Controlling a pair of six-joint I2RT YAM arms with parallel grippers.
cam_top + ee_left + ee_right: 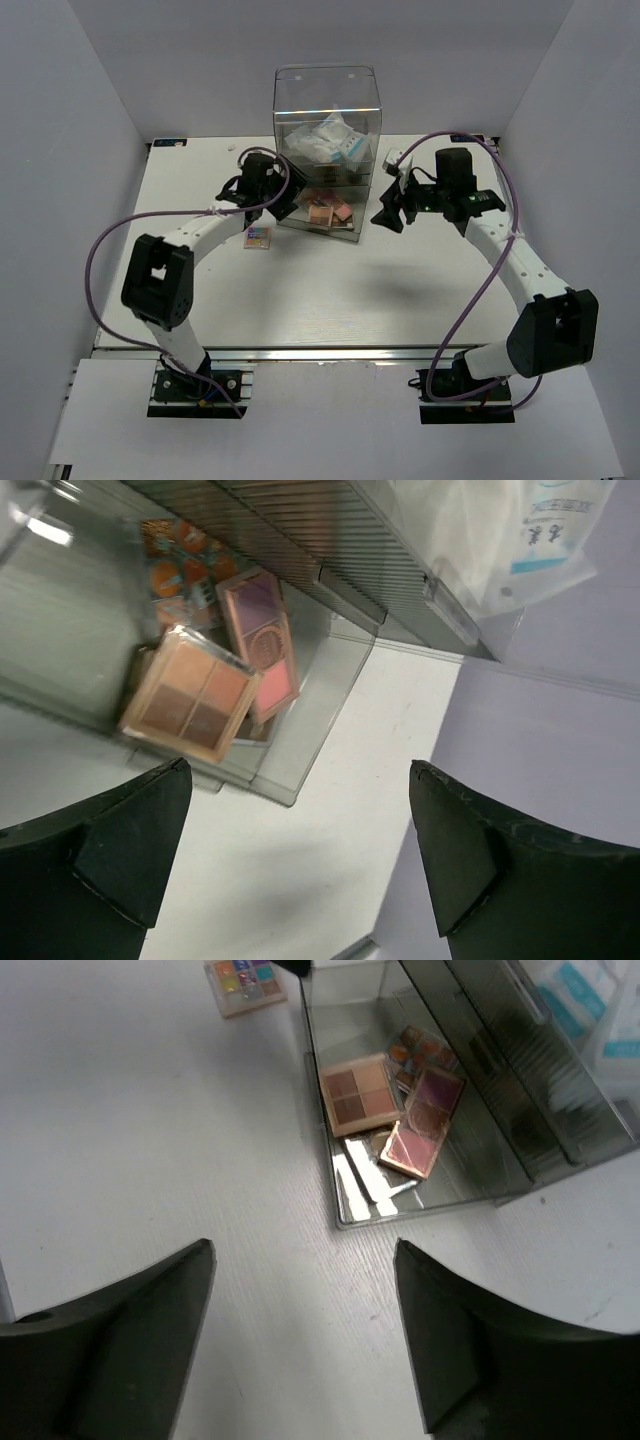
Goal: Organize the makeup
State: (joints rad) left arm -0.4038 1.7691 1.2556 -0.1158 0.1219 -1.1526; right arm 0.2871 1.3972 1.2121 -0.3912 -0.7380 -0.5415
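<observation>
The left pincer (298, 780) stands wide open with nothing between its two dark fingers. It hovers above the white table (330, 290), close by the left side of the tall clear acrylic drawer box (327, 100). From its wrist view neither finger touches anything.

The right pincer (302, 1250) is also spread wide and empty. It hangs over bare table on the right side of the box, with its fingers apart from the drawer.

The lowest clear drawer (450, 1206) stands out from the front of the box, and several flat palettes lie in it in a loose heap. A square brown palette with four tan and brown pans (358, 1093) lies uppermost on the left, tilted over the others. Beside it is a narrow pink palette with a purple pan and a rose pan (425, 1120), which lies askew and partly overlaps an orange-patterned palette (425, 1050) behind it. Pale strips in the front of the drawer may be reflections; I cannot tell.

A small multicolour palette of bright square pans (258, 237) lies flat on the table outside the box. It is near the box's front left corner, just below the left pincer in the overhead view. A white-blue crinkly packet (335, 140) sits higher up inside the box, above the ribbed drawer fronts.
</observation>
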